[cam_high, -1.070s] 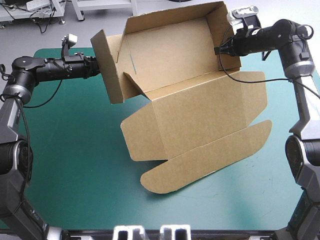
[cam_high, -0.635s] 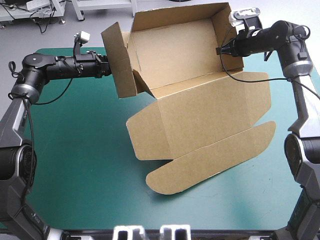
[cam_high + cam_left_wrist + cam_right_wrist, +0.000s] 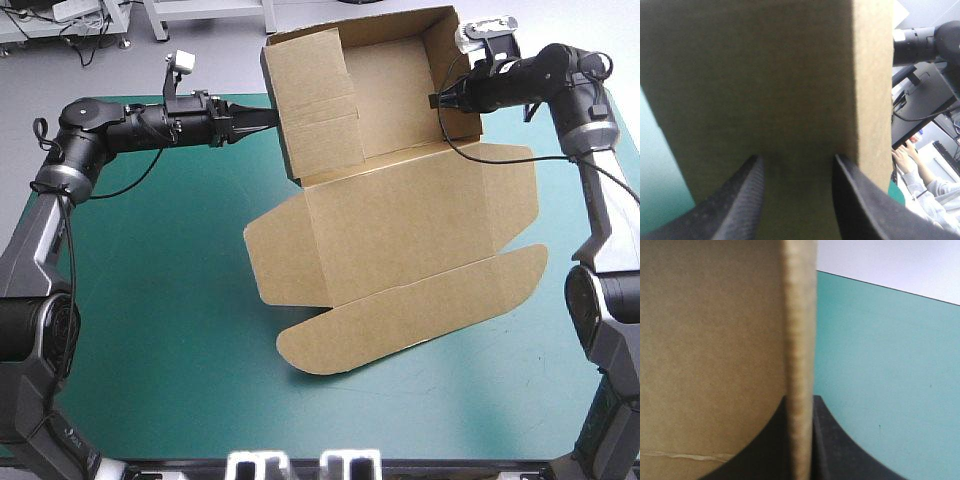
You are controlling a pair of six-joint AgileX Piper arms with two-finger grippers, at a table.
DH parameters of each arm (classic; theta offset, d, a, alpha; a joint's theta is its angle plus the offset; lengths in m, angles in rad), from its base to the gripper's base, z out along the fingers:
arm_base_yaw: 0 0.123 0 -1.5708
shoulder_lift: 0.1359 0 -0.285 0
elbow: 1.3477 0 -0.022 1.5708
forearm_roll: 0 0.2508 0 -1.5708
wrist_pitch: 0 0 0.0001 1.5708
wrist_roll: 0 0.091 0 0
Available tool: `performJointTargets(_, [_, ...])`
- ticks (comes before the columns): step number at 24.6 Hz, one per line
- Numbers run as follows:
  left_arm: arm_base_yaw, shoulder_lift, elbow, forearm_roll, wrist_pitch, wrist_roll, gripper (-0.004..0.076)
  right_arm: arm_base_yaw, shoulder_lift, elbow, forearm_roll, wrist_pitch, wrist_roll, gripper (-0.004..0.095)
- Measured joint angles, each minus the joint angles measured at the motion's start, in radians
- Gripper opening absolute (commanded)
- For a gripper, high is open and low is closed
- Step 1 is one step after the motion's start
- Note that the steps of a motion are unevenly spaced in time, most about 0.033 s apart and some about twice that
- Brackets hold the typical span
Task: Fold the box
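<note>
The brown box [image 3: 400, 230] lies partly raised: its far half stands as an open tray, and its lid and rounded flaps [image 3: 410, 320] lie flat on the near side. The left end flap [image 3: 315, 110] is swung inward across the tray. My left gripper [image 3: 265, 117] presses against that flap's outer face. In the left wrist view its black fingers [image 3: 752, 187] stand apart, open, with the board [image 3: 765, 75] right ahead of my left gripper [image 3: 796, 165]. My right gripper [image 3: 438, 100] is shut on the tray's right wall, whose edge [image 3: 800, 340] runs between the tips of my right gripper [image 3: 800, 402].
The teal-green cover [image 3: 150, 300] spreads around the box, and its far edge runs just behind the raised walls. The right arm [image 3: 925, 40] shows beyond the flap in the left wrist view. Cover [image 3: 880, 365] lies past the right wall.
My left gripper has moved right, swinging the left end flap inward over the tray. The lid has shifted slightly. The right gripper has kept its hold and place.
</note>
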Motion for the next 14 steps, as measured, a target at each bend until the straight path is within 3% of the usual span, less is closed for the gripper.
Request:
performJointTargets(2, [-0.011, -0.001, -0.001, -0.020, 0.002, 0.025, 0.0377, 0.024, 0.000, 0.000, -0.038, -0.014, 0.020, -0.0017])
performJointTargets(14, [-0.022, -0.003, -0.005, 0.120, -0.036, 0.002, 0.0378, 0.053, 0.002, 0.000, -0.090, -0.036, 0.057, -0.0017])
